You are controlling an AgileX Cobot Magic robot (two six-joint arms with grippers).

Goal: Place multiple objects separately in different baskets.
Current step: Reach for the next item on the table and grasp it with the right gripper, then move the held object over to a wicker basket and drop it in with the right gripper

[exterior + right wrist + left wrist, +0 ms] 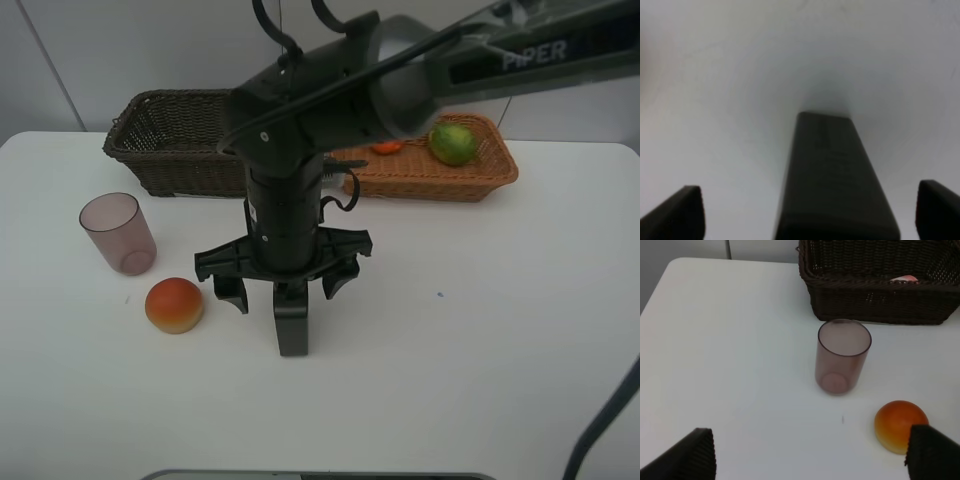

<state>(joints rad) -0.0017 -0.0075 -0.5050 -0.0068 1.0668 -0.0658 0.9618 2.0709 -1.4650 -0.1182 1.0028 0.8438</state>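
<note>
Tool status, right: my right tool (pixel 288 285) is over the centre of the counter (pixel 480 330) with its jaws wide apart, one on each side of the upright black bottle (pixel 291 322). They are not clamped on it. In the right wrist view the bottle stands between the tips with clear gaps on both sides.

My left tool (pixel 812 460) is likewise spread and holds nothing.

Outward from the bottle, in the high view:
- red-orange fruit (pixel 174 305) at 9 o'clock
- purple cup (pixel 118 232) at 10 o'clock, upright
- dark basket (pixel 170 140) at 11 o'clock, holding a pink-and-white item (pixel 903 278)
- tan basket (pixel 470 185) at 1 o'clock, holding the lime (pixel 453 143) and a small orange piece (pixel 388 147)

Assessment: three items are in baskets; the bottle, fruit and cup are outstanding.
</note>
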